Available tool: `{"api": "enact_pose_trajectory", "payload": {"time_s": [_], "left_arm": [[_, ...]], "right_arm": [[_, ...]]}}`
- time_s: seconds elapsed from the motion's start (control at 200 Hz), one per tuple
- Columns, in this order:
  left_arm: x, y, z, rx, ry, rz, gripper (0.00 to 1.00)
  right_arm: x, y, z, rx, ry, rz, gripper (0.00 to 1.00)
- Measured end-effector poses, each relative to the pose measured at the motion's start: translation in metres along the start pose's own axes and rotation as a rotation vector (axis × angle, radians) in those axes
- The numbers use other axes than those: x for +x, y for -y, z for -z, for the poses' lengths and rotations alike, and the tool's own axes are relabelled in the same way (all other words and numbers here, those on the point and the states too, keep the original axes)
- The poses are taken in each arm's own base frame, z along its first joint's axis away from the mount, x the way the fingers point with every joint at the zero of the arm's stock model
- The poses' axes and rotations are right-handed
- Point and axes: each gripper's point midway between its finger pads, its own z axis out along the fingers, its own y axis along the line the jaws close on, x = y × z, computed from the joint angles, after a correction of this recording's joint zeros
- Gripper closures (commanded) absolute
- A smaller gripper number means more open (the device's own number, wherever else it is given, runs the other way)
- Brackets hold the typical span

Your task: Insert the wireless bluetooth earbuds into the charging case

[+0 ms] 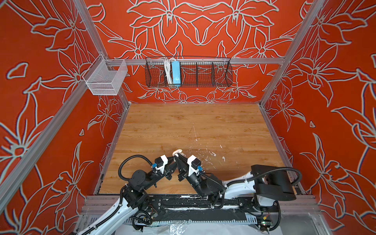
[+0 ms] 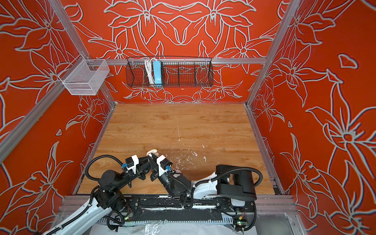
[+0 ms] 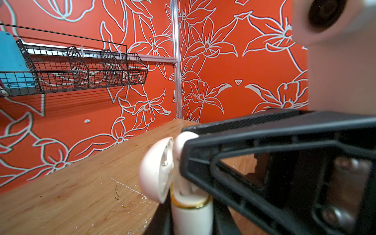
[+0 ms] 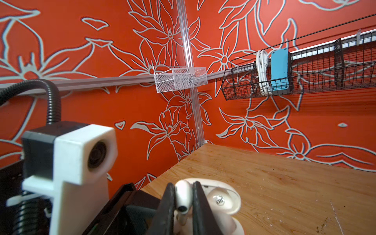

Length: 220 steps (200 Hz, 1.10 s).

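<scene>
Two black grippers meet at about 6 o'clock on the pale wooden tabletop [image 1: 183, 122], tips almost touching: the left gripper [image 1: 174, 159] reaches in from 8 o'clock, the right gripper [image 1: 179, 156] from 4 o'clock. In both top views only the raised lid of the round, smooth white plastic charging case [image 1: 177, 151] peeks out beyond the fingertips. Its base and whatever the jaws hold are covered by the fingers. White paint flecks [image 1: 205, 158] lie toward 3 o'clock of the grippers. On the red floral back wall at 12 o'clock hangs a black wire basket [image 1: 203, 77] holding a blue box [image 1: 176, 73] and a coiled white cable [image 1: 167, 73]. A white mesh basket [image 1: 105, 78] hangs at 10 o'clock.

The left wrist view shows what is hidden from above. The charging case [image 3: 155, 173] stands open, its domed lid hinged back and a gold ring around the rim of the base. The base is pinched between the left gripper's dark fingers [image 3: 220, 223]. The right gripper's black finger frame blocks much of the table beyond, and a tiny glossy white earbud [image 3: 182, 142] shows at its tip, just above the open base.

Only the right wrist view shows that grip plainly. The earbud [image 4: 182, 196] is clamped between two narrow black fingers [image 4: 198, 205], stem pointing down, with the open charging case [image 4: 222, 200] just behind. The left arm's white camera housing [image 4: 81, 154] blocks one side.
</scene>
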Motion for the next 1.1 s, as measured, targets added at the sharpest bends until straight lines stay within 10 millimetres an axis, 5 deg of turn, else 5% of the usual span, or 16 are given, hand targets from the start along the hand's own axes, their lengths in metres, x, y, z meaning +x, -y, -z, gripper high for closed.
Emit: {"api": "enact_pose_trajectory", "payload": {"time_s": [1.101], "left_arm": [[-0.008,0.029,-0.001,0.173,0.043,-0.038,1.00]], "right_arm": [[-0.011,-0.006,0.026,-0.111,-0.098,-0.063,0.99]]}}
